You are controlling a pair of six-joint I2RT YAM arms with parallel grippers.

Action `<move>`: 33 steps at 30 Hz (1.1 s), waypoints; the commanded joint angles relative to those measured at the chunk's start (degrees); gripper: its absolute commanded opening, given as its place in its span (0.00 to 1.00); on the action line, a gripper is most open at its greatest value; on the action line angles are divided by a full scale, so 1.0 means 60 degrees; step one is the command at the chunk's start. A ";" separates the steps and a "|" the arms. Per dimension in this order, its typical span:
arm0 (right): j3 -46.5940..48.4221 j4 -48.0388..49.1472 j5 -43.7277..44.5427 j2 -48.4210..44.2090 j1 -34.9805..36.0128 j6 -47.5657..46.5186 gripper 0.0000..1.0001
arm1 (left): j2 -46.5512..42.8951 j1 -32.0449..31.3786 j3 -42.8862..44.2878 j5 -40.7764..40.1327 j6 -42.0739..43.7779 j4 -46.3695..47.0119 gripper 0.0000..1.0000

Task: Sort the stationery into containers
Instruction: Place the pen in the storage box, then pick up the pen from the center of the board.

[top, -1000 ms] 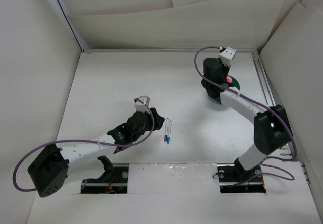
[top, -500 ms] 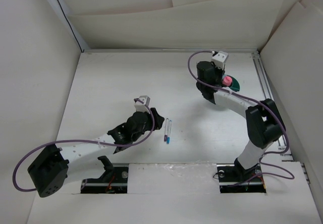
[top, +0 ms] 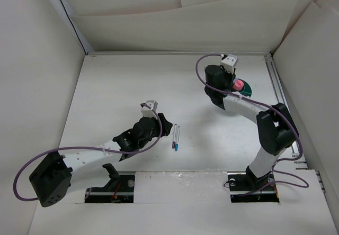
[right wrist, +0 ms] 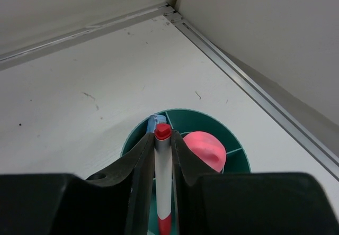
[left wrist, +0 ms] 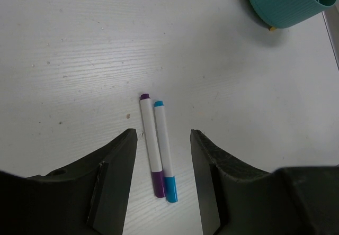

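Note:
My right gripper [right wrist: 161,139] is shut on a thin white pen with red tips [right wrist: 163,177] and holds it over the teal-green organiser cup [right wrist: 206,121]. A pink marker cap [right wrist: 204,150] and a light blue marker tip [right wrist: 153,121] stand in the cup. In the top view the right gripper [top: 220,87] sits beside the cup [top: 244,89]. Two thin white pens, one purple-tipped [left wrist: 150,145] and one blue-tipped [left wrist: 164,150], lie side by side on the table [top: 176,136]. My left gripper [left wrist: 161,163] is part open to the left of them, well above the table.
The white table is walled by paper panels at the back and sides. A metal rail [top: 280,95] runs along the right edge, close to the cup. The cup also shows at the top right of the left wrist view [left wrist: 288,2].
My right gripper has shifted a little to the left over the cup with the red-tipped pen. The left arm has not moved.

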 commanded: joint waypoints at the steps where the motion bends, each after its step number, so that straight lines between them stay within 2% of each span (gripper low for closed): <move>1: -0.0025 0.0462 0.0257 0.0074 0.0187 0.0030 0.24 | -0.0022 0.0033 0.0415 -0.0033 0.0120 0.0315 0.41; 8: -0.0128 0.0345 0.0155 -0.0248 0.0377 0.0205 0.40 | -0.0125 0.0033 0.0415 -0.0033 0.0032 0.0228 0.41; 14: -0.0128 -0.0371 -0.0036 -0.1155 0.0699 0.0543 0.44 | -0.0432 0.0033 0.0415 -0.0253 0.0032 -0.0095 0.40; 17: -0.0216 -0.0854 -0.0619 -0.1812 0.1022 0.0906 0.44 | -0.0622 0.0033 0.0415 -0.0341 0.0032 -0.0270 0.40; 18: -0.0216 -0.1466 -0.1231 -0.1961 0.1124 0.1112 0.44 | -0.0623 0.0033 0.0415 -0.0341 0.0032 -0.0271 0.40; 20: -0.0216 -0.2230 -0.2198 -0.2239 0.1446 0.1638 0.39 | -0.0740 0.0033 0.0415 -0.0443 -0.0056 -0.0490 0.40; 21: -0.0216 -0.2538 -0.3001 -0.2472 0.1447 0.1989 0.30 | -0.0827 0.0033 0.0415 -0.0559 -0.0056 -0.0636 0.40; 22: -0.0216 -0.3179 -0.4445 -0.2475 0.1563 0.2268 0.21 | -0.0929 0.0033 0.0502 -0.0676 -0.0143 -0.0739 0.40; 24: -0.0375 -0.3653 -0.5756 -0.2577 0.1711 0.2999 0.00 | -0.1148 0.0033 0.0503 -0.0867 -0.0144 -0.1191 0.40; 25: -0.0493 -0.3756 -0.6706 -0.2577 0.2016 0.3177 0.00 | -0.1237 0.0033 0.0590 -0.1071 -0.0231 -0.1354 0.40; 26: -0.0639 -0.3757 -0.6919 -0.2577 0.2207 0.3339 0.00 | -0.1340 0.0033 0.0591 -0.1073 -0.0232 -0.1515 0.40; 33: -0.1109 -0.4050 -0.7167 -0.1846 0.4141 0.4262 0.01 | -0.2336 0.0033 0.0401 -0.1512 -0.0700 -0.2980 0.40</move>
